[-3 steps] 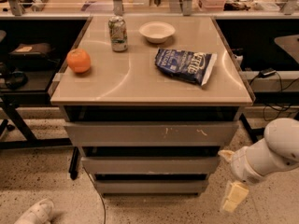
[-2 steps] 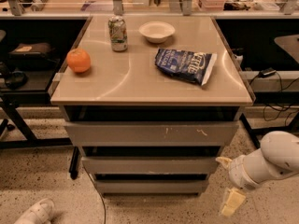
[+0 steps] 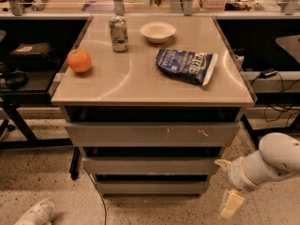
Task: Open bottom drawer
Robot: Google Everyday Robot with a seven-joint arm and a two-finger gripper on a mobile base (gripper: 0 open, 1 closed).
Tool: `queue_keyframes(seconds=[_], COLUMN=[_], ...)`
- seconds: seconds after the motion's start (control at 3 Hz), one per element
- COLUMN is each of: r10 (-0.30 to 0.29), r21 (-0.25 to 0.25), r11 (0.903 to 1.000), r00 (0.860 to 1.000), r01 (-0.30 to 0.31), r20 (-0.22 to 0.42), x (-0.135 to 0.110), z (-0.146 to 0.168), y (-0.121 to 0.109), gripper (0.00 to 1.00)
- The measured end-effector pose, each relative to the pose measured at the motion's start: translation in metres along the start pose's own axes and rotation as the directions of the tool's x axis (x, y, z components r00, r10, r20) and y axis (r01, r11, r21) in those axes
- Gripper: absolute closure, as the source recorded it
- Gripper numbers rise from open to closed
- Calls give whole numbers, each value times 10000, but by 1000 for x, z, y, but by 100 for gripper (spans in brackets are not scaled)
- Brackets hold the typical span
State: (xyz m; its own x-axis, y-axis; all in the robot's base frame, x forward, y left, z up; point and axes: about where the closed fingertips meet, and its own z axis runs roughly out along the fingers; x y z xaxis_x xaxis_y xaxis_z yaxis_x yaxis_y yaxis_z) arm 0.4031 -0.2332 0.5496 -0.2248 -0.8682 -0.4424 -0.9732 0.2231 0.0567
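The narrowest plain grey drawer front [image 3: 152,187], the lowest one under the beige worktop [image 3: 140,81], is shut and lies just left of my cream hand [image 3: 230,199], with its long axis running left to right. The hand is apart. Since a second ago it has sunk a little lower.
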Motion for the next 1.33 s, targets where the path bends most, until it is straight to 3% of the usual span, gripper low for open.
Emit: queue_keyframes(seconds=[0.67, 1.0, 1.33], r10=[-3, -552, -632], r21=[-326, -2, 116], r11=[9995, 9985, 9980], r00=[9988, 9949, 9918], r01=[19, 554, 623], r20=[497, 840, 1109], x=[49, 67, 89], z=[98, 150, 200], y=[-10, -11, -25], gripper=[0, 0, 0])
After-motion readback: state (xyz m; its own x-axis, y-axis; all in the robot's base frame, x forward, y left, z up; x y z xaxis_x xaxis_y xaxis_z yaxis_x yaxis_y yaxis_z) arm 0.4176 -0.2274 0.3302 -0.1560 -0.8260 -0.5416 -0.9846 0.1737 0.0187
